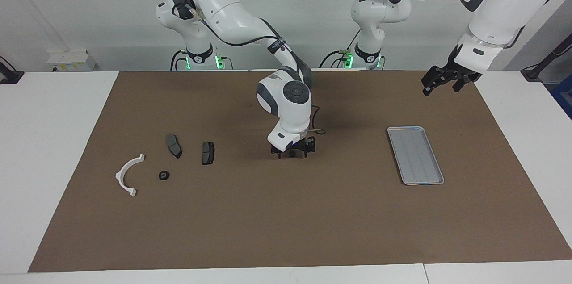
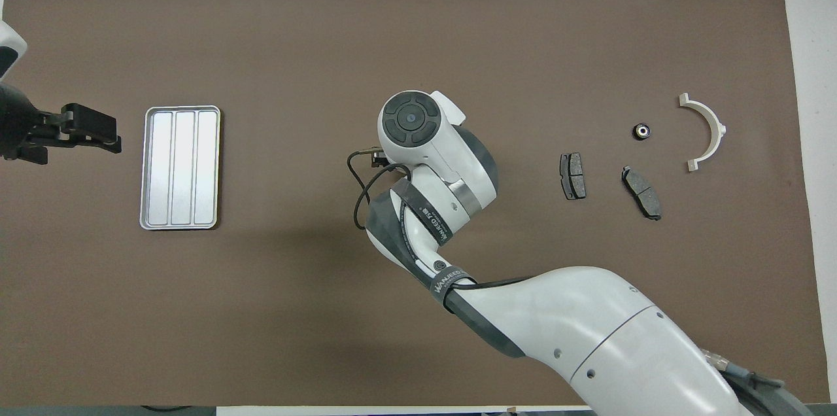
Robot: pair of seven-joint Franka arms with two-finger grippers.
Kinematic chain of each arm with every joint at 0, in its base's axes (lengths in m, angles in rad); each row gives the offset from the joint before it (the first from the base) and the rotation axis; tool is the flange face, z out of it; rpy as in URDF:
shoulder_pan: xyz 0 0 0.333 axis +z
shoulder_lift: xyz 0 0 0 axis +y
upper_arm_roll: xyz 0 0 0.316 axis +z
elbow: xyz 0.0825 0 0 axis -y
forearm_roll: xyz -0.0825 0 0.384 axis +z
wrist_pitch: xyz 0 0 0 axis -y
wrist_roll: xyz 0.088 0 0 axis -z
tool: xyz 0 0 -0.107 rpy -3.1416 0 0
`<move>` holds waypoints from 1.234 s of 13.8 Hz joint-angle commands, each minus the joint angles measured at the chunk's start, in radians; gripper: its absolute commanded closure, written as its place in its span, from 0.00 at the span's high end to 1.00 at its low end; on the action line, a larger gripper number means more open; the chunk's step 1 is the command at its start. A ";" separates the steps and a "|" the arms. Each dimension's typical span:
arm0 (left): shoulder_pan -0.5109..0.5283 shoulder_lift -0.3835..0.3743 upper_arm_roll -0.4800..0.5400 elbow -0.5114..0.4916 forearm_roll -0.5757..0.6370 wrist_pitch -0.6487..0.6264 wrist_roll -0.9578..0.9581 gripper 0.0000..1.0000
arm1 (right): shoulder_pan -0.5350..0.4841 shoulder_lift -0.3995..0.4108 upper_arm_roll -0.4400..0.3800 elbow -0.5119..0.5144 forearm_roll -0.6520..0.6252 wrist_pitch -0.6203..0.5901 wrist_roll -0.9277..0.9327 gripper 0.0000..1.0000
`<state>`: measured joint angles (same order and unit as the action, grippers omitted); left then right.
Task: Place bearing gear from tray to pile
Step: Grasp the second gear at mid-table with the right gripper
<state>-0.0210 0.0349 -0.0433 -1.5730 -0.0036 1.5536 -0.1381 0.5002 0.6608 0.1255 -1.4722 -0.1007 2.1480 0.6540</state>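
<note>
Hanging wide open, both the right claw (image 1: 292, 153) and left claw (image 1: 440, 82) hold nothing; arm strap reads "WANJEED".

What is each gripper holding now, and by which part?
Nothing: the right gripper and the left gripper are both empty. The gear lies in the pile.

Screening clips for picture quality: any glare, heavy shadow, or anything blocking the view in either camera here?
Overhead view: the tray shines bright, its ribs washed pale; the right arm's bulk hides the right gripper and some mat; a soft shadow lies on the mat beside that arm. Facing view: even light, tray dull grey with no glare, a faint shadow under the right gripper; small parts stay clear.
</note>
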 commanded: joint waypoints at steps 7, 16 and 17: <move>0.001 -0.020 0.000 -0.018 -0.002 0.000 0.005 1.00 | -0.017 -0.049 0.009 -0.112 0.015 0.081 0.007 0.97; 0.001 -0.020 0.000 -0.018 -0.002 0.000 0.005 1.00 | -0.018 -0.052 0.009 -0.102 0.013 0.069 0.006 0.00; 0.001 -0.020 0.000 -0.018 -0.002 0.000 0.005 1.00 | -0.020 -0.052 0.008 -0.093 0.012 0.061 0.004 0.00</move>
<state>-0.0210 0.0349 -0.0432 -1.5737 -0.0036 1.5536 -0.1381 0.4937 0.6270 0.1244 -1.5465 -0.1001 2.2042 0.6540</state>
